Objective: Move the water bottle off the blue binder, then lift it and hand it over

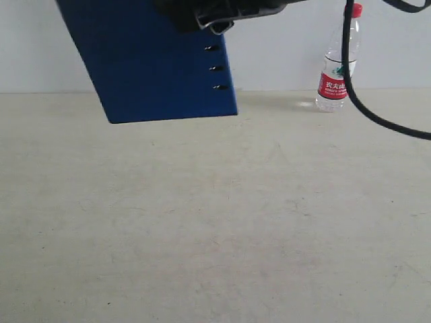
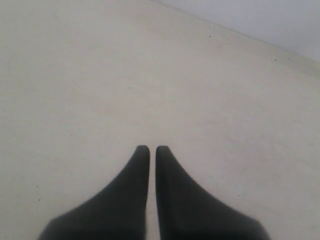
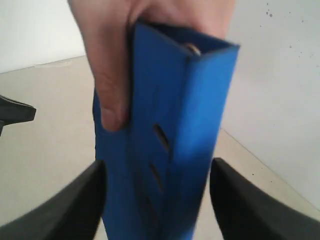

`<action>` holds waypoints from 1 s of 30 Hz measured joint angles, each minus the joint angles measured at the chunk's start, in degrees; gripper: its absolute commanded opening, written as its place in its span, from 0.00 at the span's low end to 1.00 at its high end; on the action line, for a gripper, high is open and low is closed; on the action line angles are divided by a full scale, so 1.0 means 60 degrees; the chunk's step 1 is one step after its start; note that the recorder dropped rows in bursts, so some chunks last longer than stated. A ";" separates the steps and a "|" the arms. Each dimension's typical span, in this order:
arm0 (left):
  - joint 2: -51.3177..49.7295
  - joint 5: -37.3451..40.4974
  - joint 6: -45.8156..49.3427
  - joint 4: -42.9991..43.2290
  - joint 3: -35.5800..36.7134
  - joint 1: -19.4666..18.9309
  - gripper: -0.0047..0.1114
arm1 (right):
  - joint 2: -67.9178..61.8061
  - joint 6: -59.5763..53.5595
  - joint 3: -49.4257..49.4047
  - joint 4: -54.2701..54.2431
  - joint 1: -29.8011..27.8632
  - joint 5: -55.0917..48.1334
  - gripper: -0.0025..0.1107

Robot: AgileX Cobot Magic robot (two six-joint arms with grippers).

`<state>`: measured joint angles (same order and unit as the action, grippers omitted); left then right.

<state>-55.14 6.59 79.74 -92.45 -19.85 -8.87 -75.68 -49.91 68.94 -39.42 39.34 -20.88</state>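
The flat dark-blue rectangular binder [image 3: 170, 125] hangs edge-down in the air, well clear of the pale tabletop [image 1: 215, 222], with 3 small ring holes showing along 1 edge. A bare human hand [image 3: 110, 60] grips its upper end, thumb pressed on the cover. The right claw [image 3: 157, 164] stands spread, 1 jaw on each side of the binder. A sliver of gap shows at 1 jaw; whether the other touches the cover I cannot tell.

The small clear plastic water bottle [image 1: 331, 84], with its red screw cap and red label, stands upright on the tabletop near the white wall [image 1: 283, 47], well apart from the binder. That part of the task looks done.

The step in hand appears to be the handover itself, with the hand taking the weight. The next move likely calls for the right claw to draw straight back without snagging the covers.

The bottle is capped, and its fill level is too small to judge. A small roundish glint shows between the binder's covers at the top end. The left claw [image 2: 150, 148] is pressed together, holding nothing, above bare tabletop.
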 measured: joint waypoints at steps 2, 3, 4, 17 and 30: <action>0.0369 0.0017 0.0000 0.0000 0.0000 0.0000 0.08 | 0.0201 0.0000 0.0000 0.0000 0.0000 -0.0048 0.54; 0.0569 0.0017 0.0000 0.0000 0.0000 0.0000 0.08 | 0.0332 0.0019 0.0000 0.0021 0.0000 -0.0064 0.50; 0.0866 -0.0001 0.0000 0.0000 0.0000 0.0000 0.08 | 0.0564 0.0089 0.0000 0.0109 0.0000 -0.0111 0.45; 0.5481 -0.1030 0.0136 0.0488 0.0399 0.0000 0.08 | 0.6490 0.7600 -0.1370 0.7075 -0.0234 -0.2525 0.02; 0.5963 -0.1030 0.0136 0.0505 0.0549 0.0000 0.08 | 0.5960 0.8176 -1.0700 0.1113 -0.0231 0.8843 0.02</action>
<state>-19.37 0.41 80.56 -89.42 -16.55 -8.87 -39.91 -0.86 4.74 -32.75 37.95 32.18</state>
